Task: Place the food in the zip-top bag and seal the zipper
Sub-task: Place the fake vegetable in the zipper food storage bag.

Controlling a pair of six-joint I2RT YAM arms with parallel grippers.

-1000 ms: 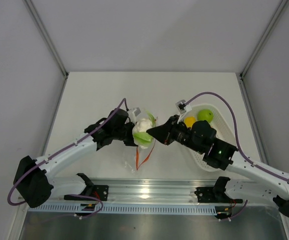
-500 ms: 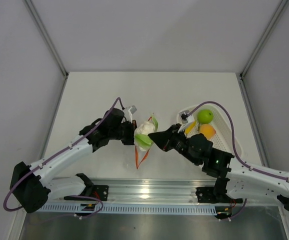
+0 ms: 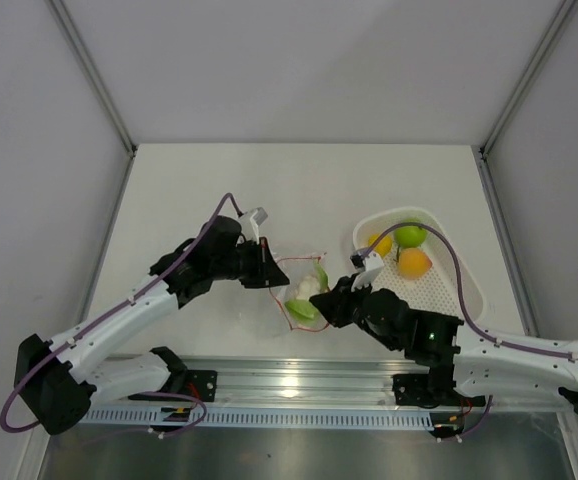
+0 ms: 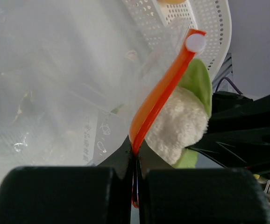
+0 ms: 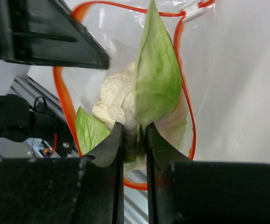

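Observation:
My left gripper [image 3: 270,273] is shut on the red-orange zipper [image 4: 160,100] of the clear zip-top bag [image 4: 55,93], pinching the strip [image 3: 291,263] at one end of the mouth. The mouth stands open as a red loop [image 5: 187,107]. My right gripper [image 5: 135,135] is shut on one piece of food, a whitish cauliflower-like toy with green leaves [image 5: 118,100], held inside that loop. From above, this piece [image 3: 307,297] sits in the bag between both grippers, with the right gripper [image 3: 327,305] at its near side. A yellow pear [image 3: 380,244], a green apple [image 3: 409,235] and an orange fruit [image 3: 414,262] lie apart from the bag.
Those three fruits lie in a white perforated basket [image 3: 449,292] at the right, just behind my right arm. The metal rail [image 3: 299,380] runs along the near table edge, close below the bag. Grey walls enclose the table on three sides.
My right gripper moved toward the near edge and slightly right, taking bag and whitish piece along. The bag's mouth has spread into an open loop. My right arm now covers less of the basket.

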